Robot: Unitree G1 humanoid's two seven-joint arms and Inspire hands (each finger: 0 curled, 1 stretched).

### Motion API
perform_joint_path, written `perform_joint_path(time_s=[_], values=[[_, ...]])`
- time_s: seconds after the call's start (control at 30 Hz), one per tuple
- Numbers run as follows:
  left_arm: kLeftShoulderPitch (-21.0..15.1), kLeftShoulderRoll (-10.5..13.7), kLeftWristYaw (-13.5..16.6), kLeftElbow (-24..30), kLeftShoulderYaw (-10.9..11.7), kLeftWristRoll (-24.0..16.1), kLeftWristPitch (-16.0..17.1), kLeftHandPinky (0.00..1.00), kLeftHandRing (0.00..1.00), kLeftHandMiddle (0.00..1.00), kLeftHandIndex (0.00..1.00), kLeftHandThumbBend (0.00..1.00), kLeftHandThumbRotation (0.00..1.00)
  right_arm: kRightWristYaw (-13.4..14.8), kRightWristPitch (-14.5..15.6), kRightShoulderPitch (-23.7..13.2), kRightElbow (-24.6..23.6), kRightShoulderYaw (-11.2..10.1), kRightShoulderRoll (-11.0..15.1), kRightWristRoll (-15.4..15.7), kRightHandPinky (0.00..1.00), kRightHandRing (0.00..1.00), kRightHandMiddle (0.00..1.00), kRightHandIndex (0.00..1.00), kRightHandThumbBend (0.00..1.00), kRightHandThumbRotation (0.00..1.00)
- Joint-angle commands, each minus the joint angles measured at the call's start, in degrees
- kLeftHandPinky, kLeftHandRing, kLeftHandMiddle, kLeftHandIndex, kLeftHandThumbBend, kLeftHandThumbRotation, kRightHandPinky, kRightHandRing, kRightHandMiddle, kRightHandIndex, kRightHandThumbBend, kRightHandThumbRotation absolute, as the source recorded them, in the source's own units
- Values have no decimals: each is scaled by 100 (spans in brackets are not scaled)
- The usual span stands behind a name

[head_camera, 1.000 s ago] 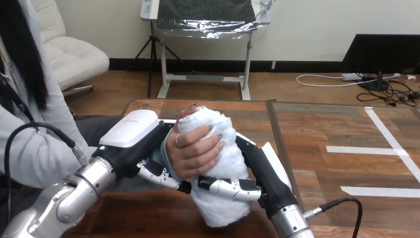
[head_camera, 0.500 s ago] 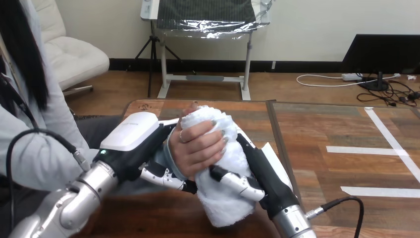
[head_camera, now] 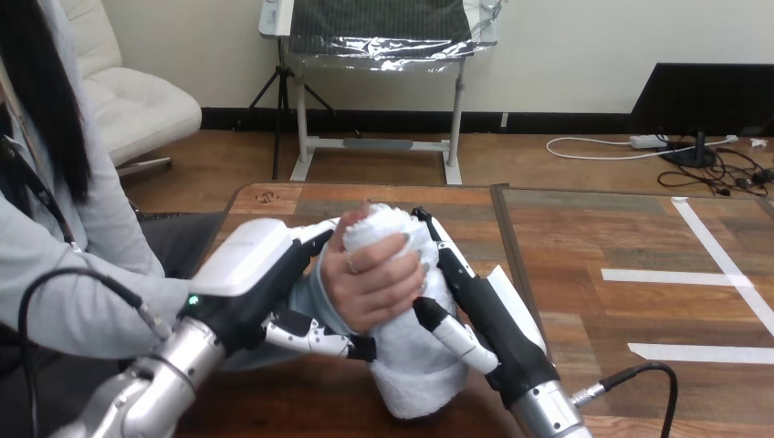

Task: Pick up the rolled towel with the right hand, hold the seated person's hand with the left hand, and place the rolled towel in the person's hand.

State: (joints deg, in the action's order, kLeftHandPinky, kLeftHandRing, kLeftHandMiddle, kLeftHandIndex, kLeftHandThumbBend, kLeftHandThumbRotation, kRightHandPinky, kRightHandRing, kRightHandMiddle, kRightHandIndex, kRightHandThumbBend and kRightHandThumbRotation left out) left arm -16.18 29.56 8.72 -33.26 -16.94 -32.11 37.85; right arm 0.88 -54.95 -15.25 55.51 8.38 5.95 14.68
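- The rolled towel (head_camera: pixel 413 379) stands nearly upright over the wooden table's (head_camera: pixel 584 237) near edge.
- The person's hand (head_camera: pixel 370 285) wraps its middle, covering the front.
- The right hand (head_camera: pixel 488 315) is letting go of it on the right, thumb on the front and fingers behind.
- The left hand (head_camera: pixel 251 260) clasps the person's wrist, with its fingers curled underneath.
- White tape strips (head_camera: pixel 680 276) lie well apart, to the right.

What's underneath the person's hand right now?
The rolled towel, gripped by the person's hand, and the fingers of the left hand curled beneath it. The towel's middle is covered by the person's grip.
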Motion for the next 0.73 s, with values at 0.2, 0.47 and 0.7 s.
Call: perform_joint_path(time_s=[0.2,0.47,0.7], values=[[260,-401,384,104,-2,32,209,92,96,97,99,100,66,-256,-166,-17,-49,-138,113,-371,100,100,100,100,100,100],[409,-555,658,6,-19,32,381,96,99,100,100,100,75,-479,-172,82,-107,-174,169,-579,100,100,100,100,100,100],[497,-637,898,-38,-47,-62,482,99,100,100,100,100,80,-527,-220,157,-153,-192,233,-606,100,100,100,100,100,100]])
